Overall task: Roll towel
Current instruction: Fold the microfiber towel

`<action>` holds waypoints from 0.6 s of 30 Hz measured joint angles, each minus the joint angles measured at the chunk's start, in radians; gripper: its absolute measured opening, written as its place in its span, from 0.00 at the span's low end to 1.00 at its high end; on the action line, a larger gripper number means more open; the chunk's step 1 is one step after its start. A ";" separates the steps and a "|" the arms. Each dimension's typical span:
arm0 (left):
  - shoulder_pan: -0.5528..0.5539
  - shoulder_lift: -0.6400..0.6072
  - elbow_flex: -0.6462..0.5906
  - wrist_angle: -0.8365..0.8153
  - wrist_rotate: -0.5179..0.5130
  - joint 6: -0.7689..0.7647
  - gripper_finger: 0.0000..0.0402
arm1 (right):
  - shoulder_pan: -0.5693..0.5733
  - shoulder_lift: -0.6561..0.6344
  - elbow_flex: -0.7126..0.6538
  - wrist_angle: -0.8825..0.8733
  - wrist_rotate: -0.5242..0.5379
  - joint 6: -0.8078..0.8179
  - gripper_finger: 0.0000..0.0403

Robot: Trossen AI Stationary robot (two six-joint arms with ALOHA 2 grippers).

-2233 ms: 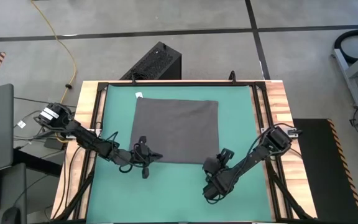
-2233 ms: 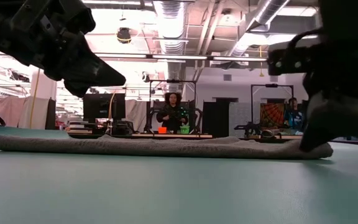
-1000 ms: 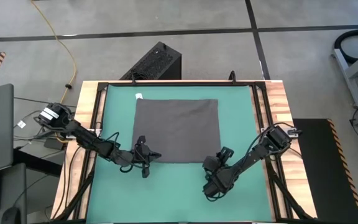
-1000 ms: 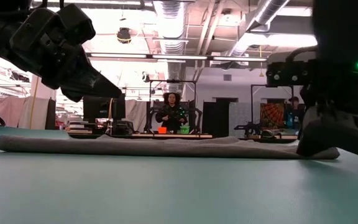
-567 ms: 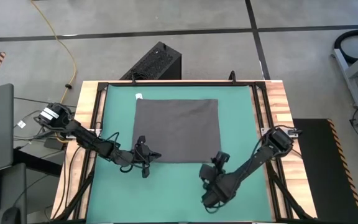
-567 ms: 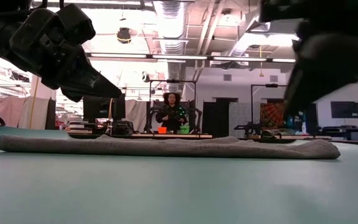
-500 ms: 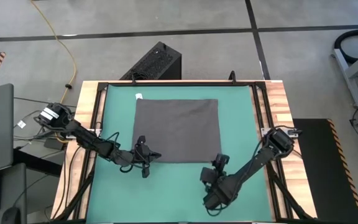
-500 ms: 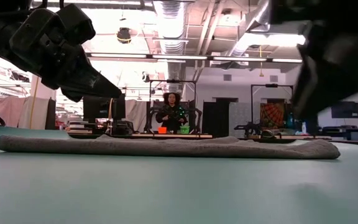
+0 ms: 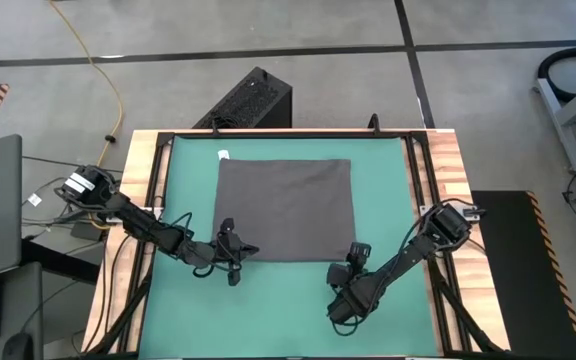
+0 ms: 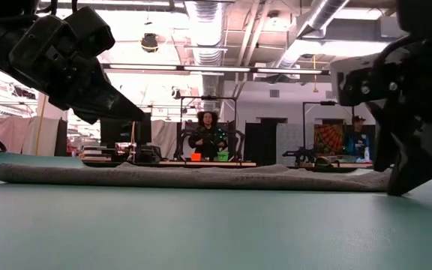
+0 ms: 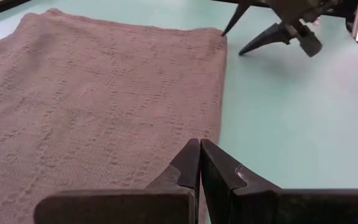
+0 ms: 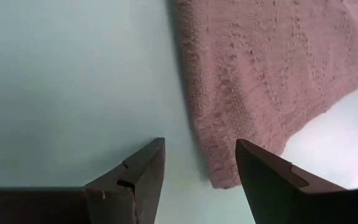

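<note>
The towel (image 9: 285,209) lies spread flat in the middle of the green mat (image 9: 178,300) that covers the table (image 9: 446,170), its small white tag (image 9: 223,154) at the far left corner, and no fold or turn shows anywhere along its edges; the low view shows it as one thin flat band. So the rolling itself has not begun, and by the look of things the whole job is left to do. The left pincer (image 9: 234,250) sits just at the towel's near left corner, and its own wrist view shows the two fingers (image 11: 199,163) pressed together with nothing between them, hovering at the cloth's near edge. The right pincer (image 9: 353,255) is down by the near right corner, its fingers (image 12: 143,168) spread apart and empty, the towel's corner lying just ahead of them and a little to one side. I judge this to be the approach to the near edge: both corners must be gripped or tucked, then the edge turned over and rolled away toward the far side.
</note>
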 joint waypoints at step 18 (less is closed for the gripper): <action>0.000 0.000 0.000 0.013 0.142 -0.165 0.00 | -0.127 -0.339 -0.069 0.093 -0.227 0.209 0.55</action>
